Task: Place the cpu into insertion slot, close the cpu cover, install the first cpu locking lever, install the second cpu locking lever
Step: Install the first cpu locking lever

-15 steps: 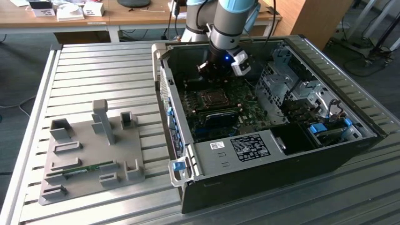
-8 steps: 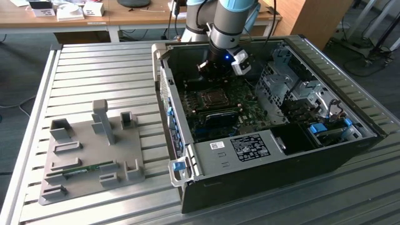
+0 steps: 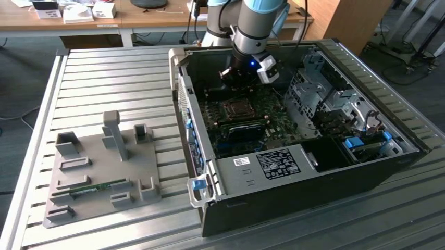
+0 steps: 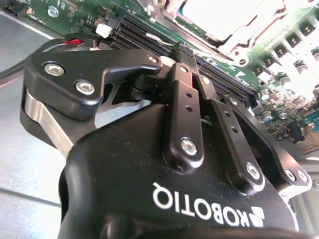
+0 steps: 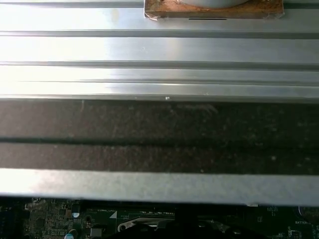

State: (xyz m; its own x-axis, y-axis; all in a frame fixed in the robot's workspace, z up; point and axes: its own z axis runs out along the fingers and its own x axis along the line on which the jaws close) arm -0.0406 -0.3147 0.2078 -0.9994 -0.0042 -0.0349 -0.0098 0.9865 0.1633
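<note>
I see black gripper (image 3: 240,78) low inside open dark computer case (image 3: 292,198), above far edge of green circuit board (image 3: 243,127). Risk, my judgement: linkage snagging long black memory slots (image 4: 219,79) close beneath it. Fingers (image 4: 177,62) look pressed together, nothing visible between. Pale silver-grey square cpu (image 4: 234,15) sits in socket (image 3: 238,108), silver frame cover (image 4: 249,42) around it.

One open computer case (image 3: 292,172) sits on one slatted metal table (image 3: 104,78), with one green circuit board (image 3: 243,125) inside and one insertion slot (image 3: 238,108). One grey fixture tray (image 3: 97,172) lies beside it, and one robot arm (image 3: 254,26) reaches in.
</note>
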